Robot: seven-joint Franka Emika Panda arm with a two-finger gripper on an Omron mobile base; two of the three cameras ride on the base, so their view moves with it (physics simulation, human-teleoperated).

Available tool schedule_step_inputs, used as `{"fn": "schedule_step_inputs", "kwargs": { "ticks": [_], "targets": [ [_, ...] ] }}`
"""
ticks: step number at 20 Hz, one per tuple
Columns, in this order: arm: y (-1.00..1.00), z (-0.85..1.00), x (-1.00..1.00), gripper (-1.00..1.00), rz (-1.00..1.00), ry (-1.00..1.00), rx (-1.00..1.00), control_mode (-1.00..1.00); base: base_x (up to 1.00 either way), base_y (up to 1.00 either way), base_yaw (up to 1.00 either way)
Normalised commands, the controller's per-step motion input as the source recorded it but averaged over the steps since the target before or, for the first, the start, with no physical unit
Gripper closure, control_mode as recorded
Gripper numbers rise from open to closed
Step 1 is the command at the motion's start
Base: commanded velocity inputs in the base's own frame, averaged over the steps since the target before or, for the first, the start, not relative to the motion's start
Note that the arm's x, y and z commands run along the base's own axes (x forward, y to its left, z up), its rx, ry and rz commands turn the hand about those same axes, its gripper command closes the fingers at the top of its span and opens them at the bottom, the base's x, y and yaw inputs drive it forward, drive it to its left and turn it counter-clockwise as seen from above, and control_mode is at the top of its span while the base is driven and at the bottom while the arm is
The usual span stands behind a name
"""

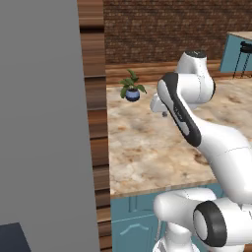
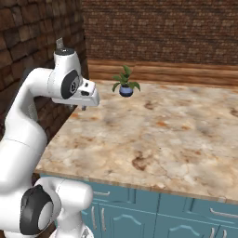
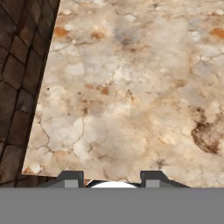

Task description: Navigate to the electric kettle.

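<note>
The gripper (image 3: 113, 177) hangs above a marble countertop (image 2: 176, 135), near its left end beside a dark brick wall (image 2: 28, 46). In the hand view the two finger tips (image 3: 72, 178) stand apart with nothing between them, and below them lies bare beige stone with brown veins. A small potted plant (image 2: 124, 83) in a blue pot stands at the back of the countertop, close to the wooden ledge under the rear brick wall. Teal cabinet doors (image 2: 139, 214) run under the counter edge. In the left base view a tall grey panel (image 1: 44, 123) is on the left, and a black bar stool (image 1: 244, 56) stands far at the right.
</note>
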Motion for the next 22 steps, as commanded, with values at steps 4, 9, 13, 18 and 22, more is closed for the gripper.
{"fn": "schedule_step_inputs", "kwargs": {
  "ticks": [4,9,13,18,22],
  "targets": [
    [0.0,0.0,-0.65,-1.0,0.0,0.0,0.0,-1.0,0.0,0.0,0.0],
    [0.0,0.0,-1.0,-1.0,0.0,0.0,0.0,-1.0,0.0,0.0,0.0],
    [-0.03,0.0,-1.0,-1.0,0.0,-0.05,0.0,-1.0,0.0,0.0,0.0],
    [-0.11,0.0,-0.74,-1.0,0.0,-0.3,0.0,-1.0,0.0,0.0,0.0],
    [-0.23,0.01,-0.57,-1.0,0.0,-0.38,0.0,-1.0,0.0,0.0,0.0]
  ]
}}
